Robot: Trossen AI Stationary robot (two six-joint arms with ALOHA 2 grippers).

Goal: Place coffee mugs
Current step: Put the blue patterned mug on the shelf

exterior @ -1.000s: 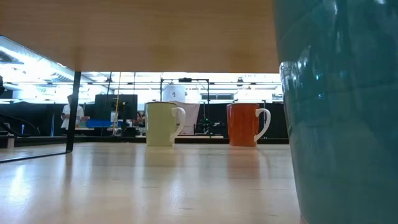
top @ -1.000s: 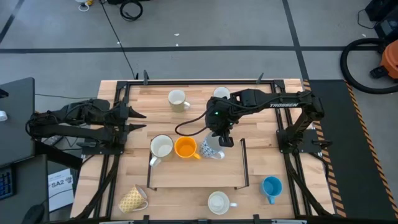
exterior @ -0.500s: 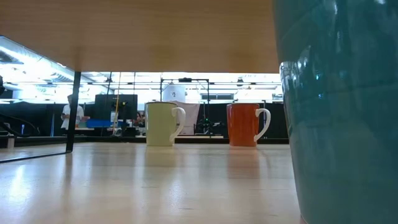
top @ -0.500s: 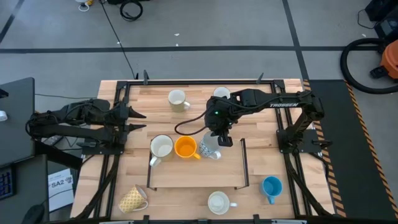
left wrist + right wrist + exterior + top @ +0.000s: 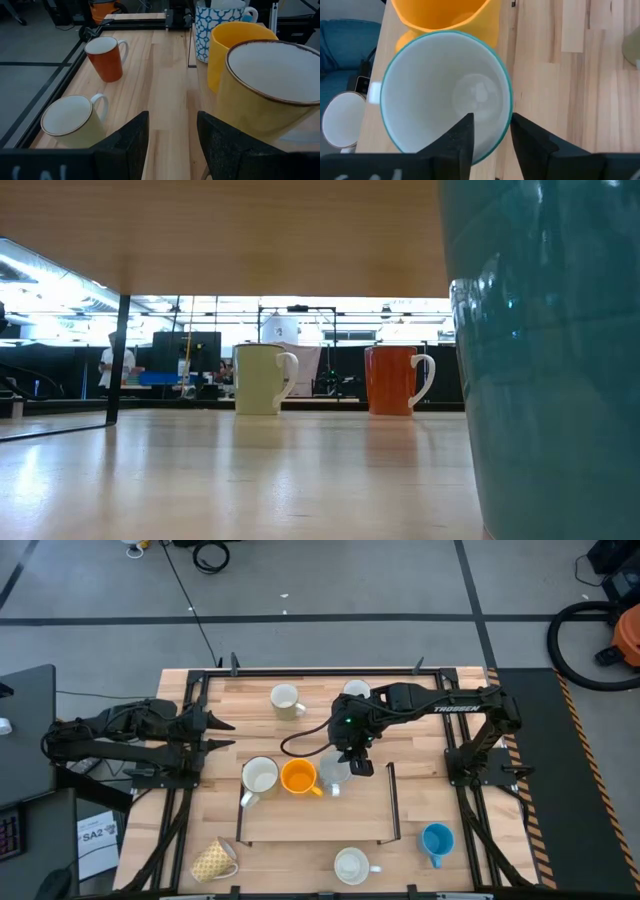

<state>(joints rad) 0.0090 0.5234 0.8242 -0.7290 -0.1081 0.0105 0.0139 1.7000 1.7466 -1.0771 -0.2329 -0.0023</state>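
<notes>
Three coffee mugs stand in a row on a raised wooden shelf: a cream one, an orange one and a blue-patterned white one. My right gripper slants down over the patterned mug. It is open, with one finger inside the mug's rim and one outside. My left gripper waits open at the table's left, holding nothing. My right gripper straddles the patterned mug's rim on the side away from the orange mug, coming slanting from above. The mug stands upright on the shelf. I cannot tell whether either finger touches the rim.
On the far table stand a cream mug and a reddish-brown mug. Near the front edge are a yellow patterned mug, a white mug and a blue mug. Black frame rails border the table.
The patterned mug under my right gripper showed its patterned side, tilted. It now stands upright with its mouth up, close beside the orange mug. Both arms have stayed in place.
</notes>
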